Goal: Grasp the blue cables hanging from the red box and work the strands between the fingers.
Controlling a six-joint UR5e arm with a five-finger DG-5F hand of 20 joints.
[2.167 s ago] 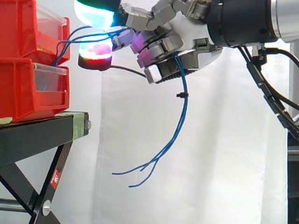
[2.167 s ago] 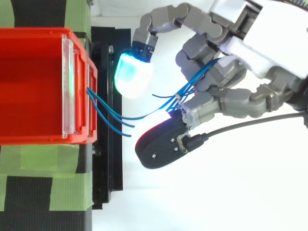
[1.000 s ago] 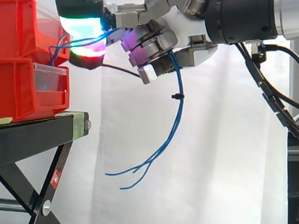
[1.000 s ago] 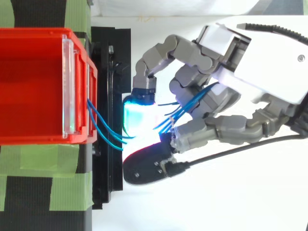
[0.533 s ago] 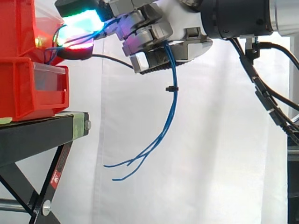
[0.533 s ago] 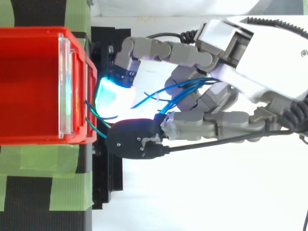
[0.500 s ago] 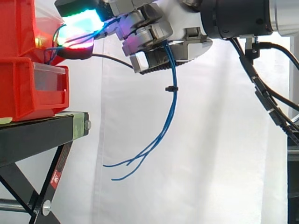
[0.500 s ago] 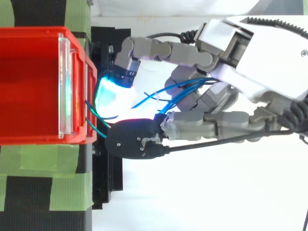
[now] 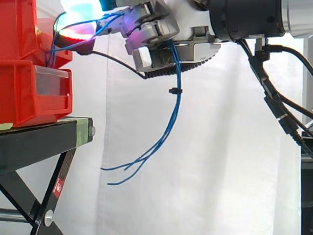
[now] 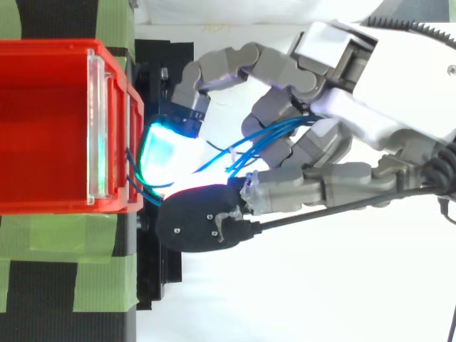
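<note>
Several blue cables (image 9: 172, 115) are already inside the hand (image 9: 193, 27). Its fingers are curled round them, with strands threaded between the fingers, so you look to be in the working step rather than the grasp.

Left of the hand, the strands leave the upper red bin (image 9: 19, 29) and climb a short way to the glowing fingertips (image 9: 80, 12), which sit close to the bin's front. From there they run through the fingers. Below the hand they drop free, bound by a small black tie (image 9: 173, 91). Their loose ends curl well beneath it, out beyond the black stand (image 9: 44, 134).

Next, you will likely want to roll the fingers against one another so the strands slide between them. There seems to be some slack on the bin side, but move gently or you may tug the bin.

The side view gives you the hanging length, the tie and the free ends. The top view gives you the strands fanning apart among the fingers. It also shows a cyan pad (image 10: 162, 153) just beside the bin's clear front lip (image 10: 97, 121) and a black-backed pad (image 10: 203, 228) closing in opposite it. You cannot tell whether either pad touches the bin.
</note>
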